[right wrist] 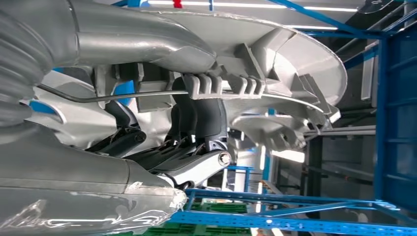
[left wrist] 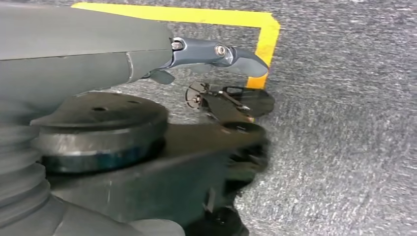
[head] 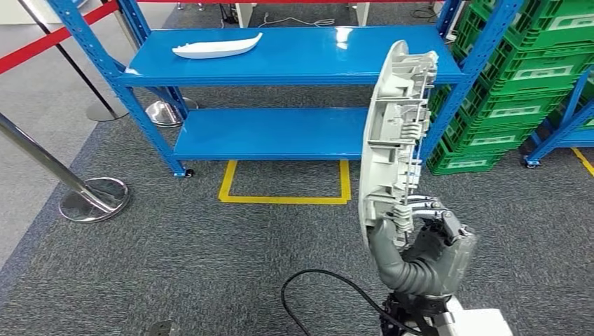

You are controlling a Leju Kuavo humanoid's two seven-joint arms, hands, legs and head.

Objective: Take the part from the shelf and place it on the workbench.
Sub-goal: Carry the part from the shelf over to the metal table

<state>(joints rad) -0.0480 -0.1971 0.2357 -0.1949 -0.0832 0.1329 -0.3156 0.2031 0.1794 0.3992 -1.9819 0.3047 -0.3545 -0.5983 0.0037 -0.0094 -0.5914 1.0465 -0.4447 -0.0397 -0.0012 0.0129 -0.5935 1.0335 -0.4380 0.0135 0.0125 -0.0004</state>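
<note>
The right hand (head: pixel 427 245) gripped the grey part (head: pixel 396 133) at its lower end, upright toward 12 o'clock, clear of the shelf (head: pixel 294 56) for carrying. The left hand (left wrist: pixel 216 54) hung low; its fingers were open and empty.

We find no text, brand or number that we can read. The green crates (head: pixel 522 73) stacked at the far right carry pale label panels, but whatever is printed on them is too small and blurred for us to read.
</note>
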